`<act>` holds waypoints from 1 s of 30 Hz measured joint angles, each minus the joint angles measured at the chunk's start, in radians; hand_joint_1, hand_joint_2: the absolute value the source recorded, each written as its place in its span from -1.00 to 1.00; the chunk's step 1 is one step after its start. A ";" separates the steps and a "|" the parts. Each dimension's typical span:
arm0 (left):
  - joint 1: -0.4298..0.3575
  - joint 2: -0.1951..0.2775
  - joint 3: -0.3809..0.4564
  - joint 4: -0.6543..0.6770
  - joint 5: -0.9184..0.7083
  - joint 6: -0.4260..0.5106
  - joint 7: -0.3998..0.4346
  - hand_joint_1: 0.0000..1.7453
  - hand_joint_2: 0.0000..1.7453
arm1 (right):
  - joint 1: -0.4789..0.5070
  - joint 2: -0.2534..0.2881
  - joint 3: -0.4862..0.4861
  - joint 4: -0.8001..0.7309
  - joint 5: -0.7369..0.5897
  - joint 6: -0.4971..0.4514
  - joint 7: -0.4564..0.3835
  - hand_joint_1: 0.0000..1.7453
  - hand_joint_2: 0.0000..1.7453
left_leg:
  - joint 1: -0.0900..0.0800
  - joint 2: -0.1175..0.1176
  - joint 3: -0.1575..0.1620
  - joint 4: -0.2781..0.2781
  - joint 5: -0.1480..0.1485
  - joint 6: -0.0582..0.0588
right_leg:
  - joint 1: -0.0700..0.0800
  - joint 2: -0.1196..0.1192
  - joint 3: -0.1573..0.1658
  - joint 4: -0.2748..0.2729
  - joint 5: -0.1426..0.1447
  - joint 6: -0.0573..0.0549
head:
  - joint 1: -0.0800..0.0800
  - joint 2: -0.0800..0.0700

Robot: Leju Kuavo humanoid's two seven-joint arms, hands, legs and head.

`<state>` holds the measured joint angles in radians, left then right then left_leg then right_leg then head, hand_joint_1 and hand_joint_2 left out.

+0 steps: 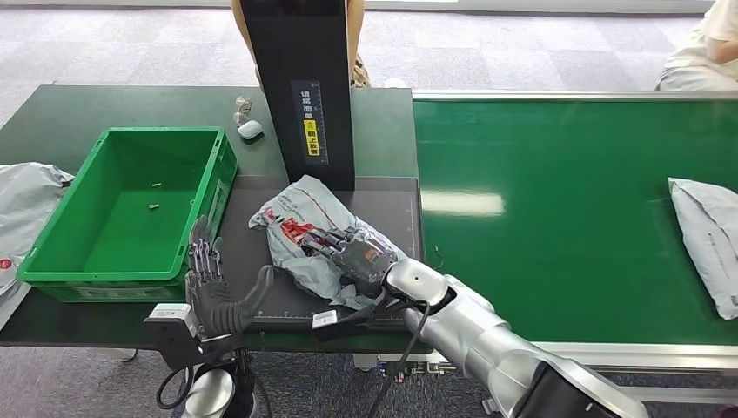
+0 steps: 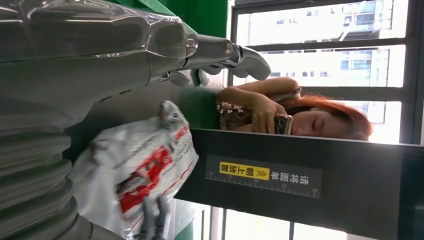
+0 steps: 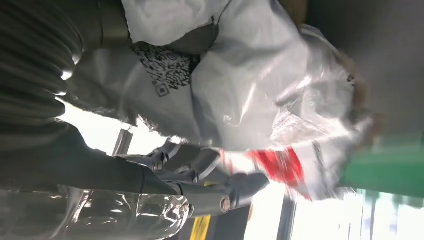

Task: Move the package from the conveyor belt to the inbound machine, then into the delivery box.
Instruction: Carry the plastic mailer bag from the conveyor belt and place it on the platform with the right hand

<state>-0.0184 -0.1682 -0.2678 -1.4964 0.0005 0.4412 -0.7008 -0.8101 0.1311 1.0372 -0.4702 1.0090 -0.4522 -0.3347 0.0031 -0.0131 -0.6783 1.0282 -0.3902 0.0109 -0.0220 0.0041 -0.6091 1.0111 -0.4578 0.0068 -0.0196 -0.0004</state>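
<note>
Nearest, the left robot hand [image 1: 211,292] stands spread and empty beside the green plastic delivery box [image 1: 52,228]. The right robot hand [image 1: 352,253] grips the crumpled grey plastic package with red print [image 1: 300,228] on the dark flat inbound machine plate [image 1: 392,205]. The scanning step seems underway; next it needs lifting leftward into the box.

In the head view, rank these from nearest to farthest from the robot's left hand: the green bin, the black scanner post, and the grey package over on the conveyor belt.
From the left hand:
1. Green bin, right beside the hand, on the table's left.
2. Black scanner post, farther back, at the table's middle.
3. Grey package, far right on the conveyor belt.
</note>
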 joint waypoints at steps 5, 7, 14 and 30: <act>-0.013 0.000 0.000 -0.002 0.005 -0.005 0.000 -1.00 1.00 | 0.007 -0.007 -0.002 0.024 -0.006 -0.202 -0.027 -1.00 1.00 | 0.000 0.000 0.000 0.000 0.000 0.000 | 0.000 0.000 0.000 0.000 0.000 0.000 | 0.000 0.000; -0.022 0.000 0.000 -0.002 0.007 -0.008 0.000 -1.00 1.00 | 0.017 -0.013 -0.018 0.020 0.008 -0.231 -0.047 -1.00 1.00 | 0.000 0.000 0.000 0.000 0.000 0.000 | 0.000 0.000 0.000 0.000 0.001 0.000 | 0.000 0.000; -0.044 0.000 -0.018 0.008 0.000 -0.032 0.000 -1.00 1.00 | 0.117 -0.024 -0.260 -0.126 0.082 -0.247 -0.257 -1.00 -0.50 | 0.000 0.000 -0.001 0.000 0.000 0.000 | 0.000 0.000 0.000 0.000 0.000 0.000 | 0.000 0.000; -0.076 0.016 -0.080 0.075 -0.055 -0.092 0.000 -1.00 1.00 | 0.188 -0.017 -0.454 -0.267 -0.369 -0.234 -0.359 -1.00 -0.50 | 0.000 0.001 -0.001 0.000 0.000 0.000 | 0.000 0.000 -0.001 0.000 0.000 0.000 | 0.000 0.000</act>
<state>-0.0943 -0.1527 -0.3483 -1.4216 -0.0547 0.3492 -0.7008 -0.6218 0.1142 0.5828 -0.7375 0.6397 -0.6866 -0.6936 0.0030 -0.0125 -0.6794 1.0283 -0.3903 0.0108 -0.0221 0.0043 -0.6102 1.0109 -0.4575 0.0066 -0.0196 -0.0004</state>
